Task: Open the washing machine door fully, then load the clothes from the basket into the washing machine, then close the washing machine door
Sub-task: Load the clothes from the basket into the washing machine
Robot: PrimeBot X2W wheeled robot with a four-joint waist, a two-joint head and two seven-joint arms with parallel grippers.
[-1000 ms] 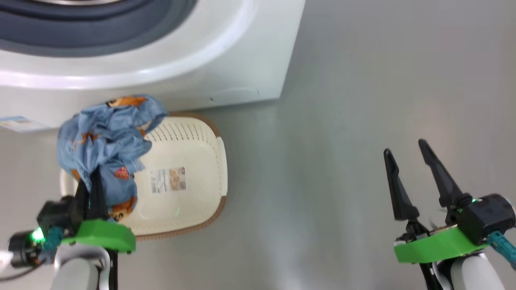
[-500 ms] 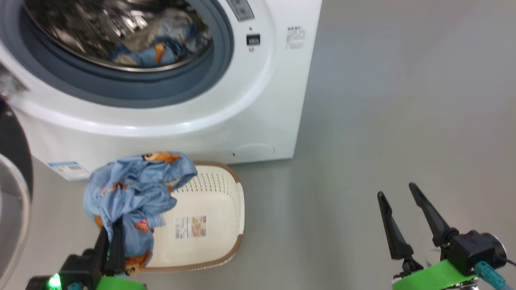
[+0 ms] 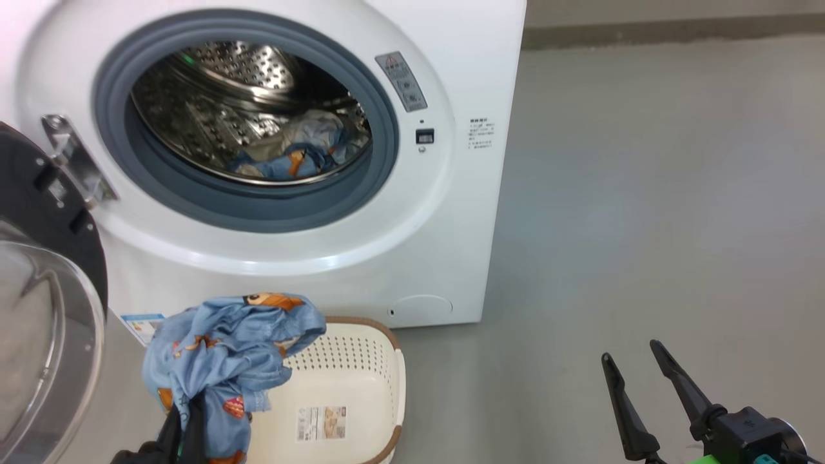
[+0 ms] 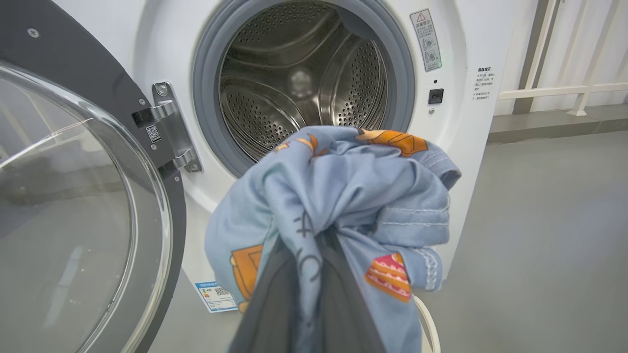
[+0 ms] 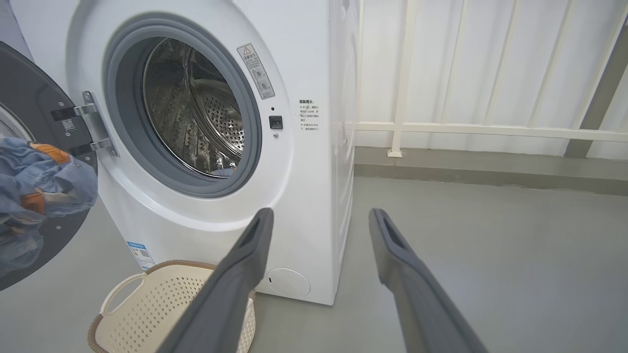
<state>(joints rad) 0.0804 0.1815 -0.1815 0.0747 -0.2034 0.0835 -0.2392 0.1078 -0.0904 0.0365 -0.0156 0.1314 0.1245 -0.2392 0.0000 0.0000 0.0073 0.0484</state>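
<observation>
— Clothes (image 3: 225, 348): where, and held how?
— Bunched in the left tool (image 3: 187, 419), pinched tight between both fingers, hanging just above the basket (image 3: 361, 374). Lifted clear of the rim, probably to avoid snagging on the way up.
— More already loaded?
— Yes: a blue-and-orange heap (image 3: 296, 158) with a pale piece, low in the drum (image 3: 213, 109) of the washing machine (image 3: 451, 258). Nothing visible on the basket's bottom but a paper label (image 3: 320, 422), so likely the last load.
— Door?
— Washing machine door (image 3: 45, 309) swung wide to the left on its hinge (image 3: 71, 161), leaving the opening free. Hangs close beside the left tool, though; worth minding on the lift.
— Right tool (image 3: 630, 351)?
— Spread wide, gripping nothing, high over the floor (image 3: 644, 193), well apart from the basket. Kept out of the way, by the look of it, and free for the door afterwards.
— Next?
— Raise over the grey gasket (image 3: 380, 129), push deep into the drum, then let go. Risk: a trailing sleeve caught on the gasket lip.
</observation>
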